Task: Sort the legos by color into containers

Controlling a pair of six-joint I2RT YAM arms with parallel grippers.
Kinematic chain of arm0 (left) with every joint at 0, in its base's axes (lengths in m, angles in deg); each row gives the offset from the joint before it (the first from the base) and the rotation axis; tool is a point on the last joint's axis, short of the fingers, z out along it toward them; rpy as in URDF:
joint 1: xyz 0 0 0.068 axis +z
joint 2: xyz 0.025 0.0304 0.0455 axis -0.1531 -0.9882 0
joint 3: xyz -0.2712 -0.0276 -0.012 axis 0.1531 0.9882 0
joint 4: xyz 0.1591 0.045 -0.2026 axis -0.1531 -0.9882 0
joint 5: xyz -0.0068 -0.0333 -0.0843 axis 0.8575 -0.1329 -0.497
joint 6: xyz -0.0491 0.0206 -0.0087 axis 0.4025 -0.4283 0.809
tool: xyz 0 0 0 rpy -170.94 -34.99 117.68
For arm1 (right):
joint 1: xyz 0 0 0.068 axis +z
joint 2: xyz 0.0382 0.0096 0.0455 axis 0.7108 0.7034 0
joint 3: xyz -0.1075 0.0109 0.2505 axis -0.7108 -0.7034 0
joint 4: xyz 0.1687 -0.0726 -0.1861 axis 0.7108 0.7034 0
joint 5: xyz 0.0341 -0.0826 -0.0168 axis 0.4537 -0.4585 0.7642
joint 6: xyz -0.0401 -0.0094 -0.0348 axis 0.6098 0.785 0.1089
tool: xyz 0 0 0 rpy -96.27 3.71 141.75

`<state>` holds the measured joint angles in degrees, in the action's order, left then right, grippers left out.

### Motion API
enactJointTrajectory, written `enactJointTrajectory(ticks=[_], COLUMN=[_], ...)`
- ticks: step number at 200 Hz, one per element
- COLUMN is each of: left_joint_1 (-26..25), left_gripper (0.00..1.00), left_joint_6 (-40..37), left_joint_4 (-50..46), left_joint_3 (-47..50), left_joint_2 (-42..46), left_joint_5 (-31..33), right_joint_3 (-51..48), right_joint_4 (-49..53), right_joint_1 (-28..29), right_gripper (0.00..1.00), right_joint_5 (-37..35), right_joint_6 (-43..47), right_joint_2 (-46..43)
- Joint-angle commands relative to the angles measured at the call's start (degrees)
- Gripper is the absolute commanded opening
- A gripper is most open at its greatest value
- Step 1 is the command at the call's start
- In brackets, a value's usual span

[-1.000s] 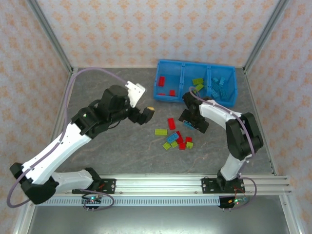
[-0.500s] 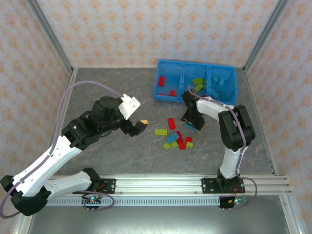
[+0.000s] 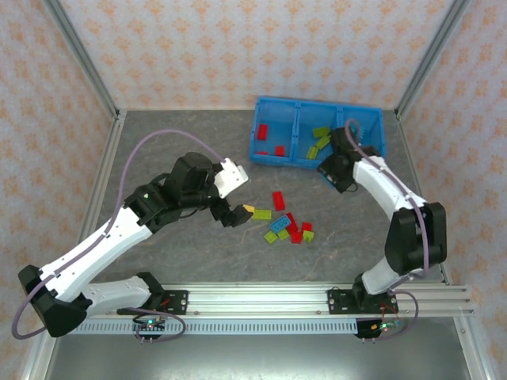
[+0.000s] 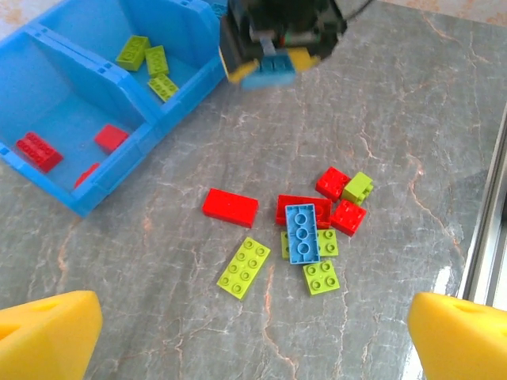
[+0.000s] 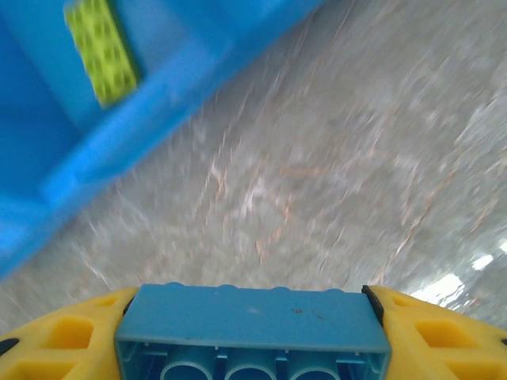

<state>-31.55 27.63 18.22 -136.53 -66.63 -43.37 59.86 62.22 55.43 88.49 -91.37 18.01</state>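
Right gripper [image 5: 253, 336] jaws clamp a light-blue lego [image 5: 252, 317]; left gripper [image 4: 253, 332] jaws gape wide

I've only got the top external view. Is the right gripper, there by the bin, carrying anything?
Observer: Yes. The right wrist view shows the right gripper shut on a light blue brick.
Operator: And the left gripper, open or shut?
Observer: Open. Left wrist view: its yellow fingertips stand wide apart, nothing between.
Operator: How does the pile's blue brick lie?
Observer: Upside down, on top of a red brick and a yellow-green brick.
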Motion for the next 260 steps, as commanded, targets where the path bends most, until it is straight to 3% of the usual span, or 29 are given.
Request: enactJointTrajectory(ticks=[1, 32, 57, 88, 111, 143, 172, 204, 229, 260], left_joint_1=[0.4, 0.4, 0.4, 0.4, 0.4, 0.4, 0.4, 0.6, 0.6, -0.3], left_gripper=[1.00, 1.00, 1.00, 1.00, 1.00, 1.00, 0.98, 0.91, 0.84, 0.81], left_joint_6=[-0.3, -0.2, 0.0, 0.6, 1.7, 8.7, 17.7, 36.8, 51.6, 66.7], left_joint_4=[3.2, 2.4, 1.6, 0.6, -0.5, 1.1, 2.8, -1.3, -5.8, -6.6], left_joint_3=[-2.8, -3.1, -3.3, -3.2, -2.7, -3.2, -6.4, -16.7, -25.3, -30.8], left_joint_2=[-0.3, -0.5, -0.4, 0.2, 0.2, -2.6, -9.1, -21.6, -32.7, -44.6], left_joint_5=[-2.0, -0.6, 2.4, 4.4, 6.3, 13.7, 16.9, 21.3, 22.9, 19.1], right_joint_3=[3.4, 9.8, 22.1, 36.8, 40.8, 35.7, 24.0, 12.4, 8.1, 6.2], right_joint_4=[-1.2, -4.1, -0.5, 6.6, 9.2, 9.8, 8.3, 7.9, 10.9, 15.4], right_joint_1=[-6.5, -14.7, -16.5, -16.5, -16.5, -15.8, -12.6, -6.7, -2.9, -2.4], right_gripper=[0.48, 0.49, 0.53, 0.77, 0.86, 0.90, 0.90, 0.91, 0.92, 0.93], right_joint_5=[0.2, 2.5, 4.7, 4.9, 3.9, 4.5, 2.6, 1.4, 1.0, -0.9], right_joint_6=[-1.6, -2.3, 0.3, 2.6, 3.3, 4.5, 5.1, 3.4, 2.2, 4.6], right_joint_2=[0.4, 6.9, 17.1, 26.8, 27.2, 21.5, 9.4, -2.9, -7.4, -10.2])
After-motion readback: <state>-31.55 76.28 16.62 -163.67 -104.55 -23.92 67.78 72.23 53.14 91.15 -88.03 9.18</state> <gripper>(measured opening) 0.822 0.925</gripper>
